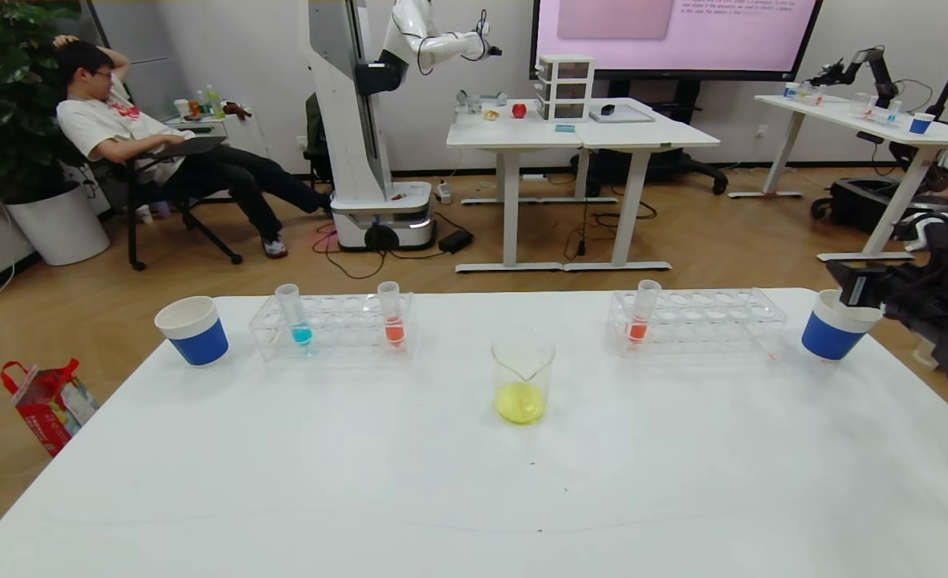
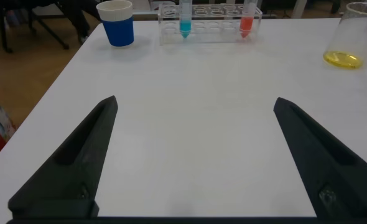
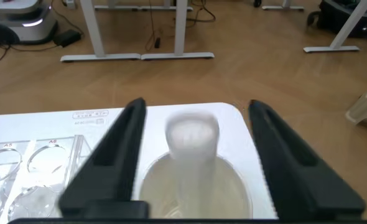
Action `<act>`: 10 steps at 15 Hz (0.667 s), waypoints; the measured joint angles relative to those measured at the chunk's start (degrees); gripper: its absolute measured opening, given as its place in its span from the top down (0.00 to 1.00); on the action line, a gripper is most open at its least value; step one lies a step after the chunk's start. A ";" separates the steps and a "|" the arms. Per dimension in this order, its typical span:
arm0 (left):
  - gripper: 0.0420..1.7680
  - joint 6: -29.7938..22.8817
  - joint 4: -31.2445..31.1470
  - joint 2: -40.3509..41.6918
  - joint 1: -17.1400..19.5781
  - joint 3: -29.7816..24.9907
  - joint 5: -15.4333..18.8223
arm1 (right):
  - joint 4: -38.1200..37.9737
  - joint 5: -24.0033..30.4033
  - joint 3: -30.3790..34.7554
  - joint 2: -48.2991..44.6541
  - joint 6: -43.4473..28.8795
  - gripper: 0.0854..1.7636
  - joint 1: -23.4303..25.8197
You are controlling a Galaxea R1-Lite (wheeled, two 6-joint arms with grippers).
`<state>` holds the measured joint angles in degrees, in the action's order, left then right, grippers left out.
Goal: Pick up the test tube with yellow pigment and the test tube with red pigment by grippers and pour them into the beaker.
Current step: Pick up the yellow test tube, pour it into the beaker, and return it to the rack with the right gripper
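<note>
Right gripper (image 3: 196,162) was held over the right cup (image 1: 831,335), fingers apart around an upright tube (image 3: 191,146). Left gripper (image 2: 196,155) was held apart-fingered above the tabletop (image 2: 190,93). Yellow liquid was seen in the beaker (image 1: 522,379).

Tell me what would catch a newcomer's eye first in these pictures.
The beaker at the middle of the white table stands out, with yellow liquid pooled in its bottom. Behind it stand two clear racks: the left rack holds a blue tube and a red tube, the right rack another red one. At the far right, the right gripper is open above a blue paper cup, over a clear tube standing in it.
</note>
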<state>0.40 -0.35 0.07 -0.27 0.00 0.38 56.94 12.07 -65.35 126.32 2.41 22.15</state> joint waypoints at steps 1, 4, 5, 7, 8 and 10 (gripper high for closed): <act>0.01 -0.05 0.02 0.00 0.00 0.00 -0.02 | 0.02 0.02 0.04 0.02 -0.05 0.14 0.00; 0.01 -0.02 0.00 0.00 0.00 0.00 0.02 | 0.85 0.05 0.26 0.02 -0.10 0.02 0.01; 0.01 -0.02 0.02 0.00 0.00 0.00 0.00 | 1.00 0.13 0.41 -0.05 -0.10 0.02 -0.02; 0.01 -0.05 0.02 0.00 0.00 0.00 -0.02 | 1.21 0.06 0.80 -0.60 -0.10 0.02 -0.63; 0.01 -0.02 0.00 0.00 0.00 0.00 -0.02 | 1.32 0.05 1.13 -1.18 -0.11 0.02 -1.23; 0.01 -0.05 0.02 0.00 0.00 0.00 -0.02 | 1.44 -0.06 1.55 -2.86 -0.55 0.02 -3.17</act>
<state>0.35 -0.33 0.07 -0.27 0.00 0.35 58.38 12.01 -63.81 123.45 1.87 18.98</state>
